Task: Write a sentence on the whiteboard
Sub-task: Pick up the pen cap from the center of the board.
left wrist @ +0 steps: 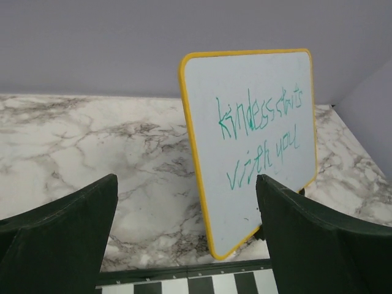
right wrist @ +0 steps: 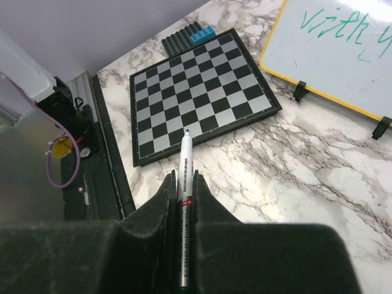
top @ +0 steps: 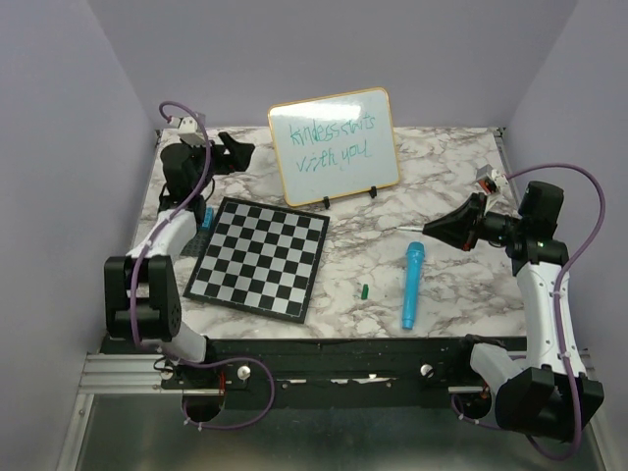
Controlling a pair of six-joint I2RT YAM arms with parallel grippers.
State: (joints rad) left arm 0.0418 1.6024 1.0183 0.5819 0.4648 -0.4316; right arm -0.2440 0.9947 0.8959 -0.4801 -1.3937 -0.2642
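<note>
A marbled tabletop [top: 442, 294] carries the whiteboard [top: 378, 167], propped upright at the back behind a checkered board [top: 260, 257]. The left tool [top: 238, 155] hangs near its left edge, jaws spread wide and empty; the right tool [top: 432, 229] clamps a marker [right wrist: 185, 159] (tip forward). The sentence [top: 324, 142], in green, crosses the whiteboard's face.

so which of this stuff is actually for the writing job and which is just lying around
For the job: whiteboard, green sentence on it, marker, small green cap (likely the marker's).
Lying about: checkered board, blue toy microphone, blue brick on a dark studded plate.
</note>
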